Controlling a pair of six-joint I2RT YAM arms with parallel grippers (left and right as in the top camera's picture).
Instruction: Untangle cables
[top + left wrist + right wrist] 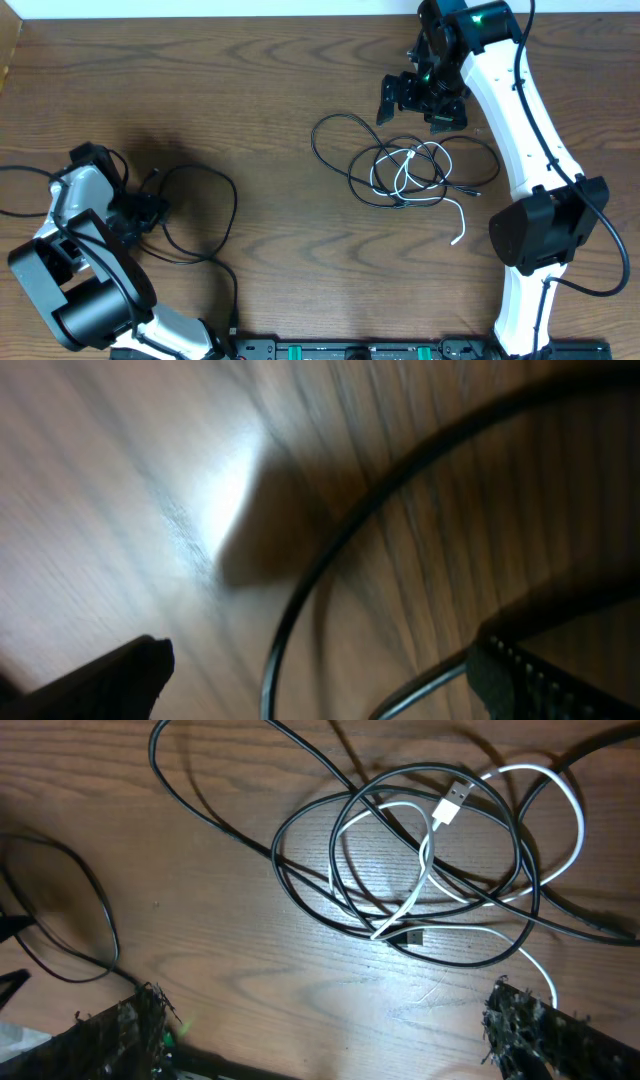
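While the right jaws hang wide open and empty, a tangle of black cable (276, 850) and white cable (452, 805) lies on the tabletop (200, 940) just ahead of them. The left jaws also stand apart, with a second black cable (305, 575) running loose between them.

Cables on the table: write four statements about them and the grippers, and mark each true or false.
1. The white cable is looped through a black cable. True.
2. The right gripper is clamped on the white cable. False: it is open and holds nothing.
3. A second black cable lies apart from the tangle, by the left gripper. True.
4. The white cable's plug hangs off the table edge. False: it lies within the tangle.
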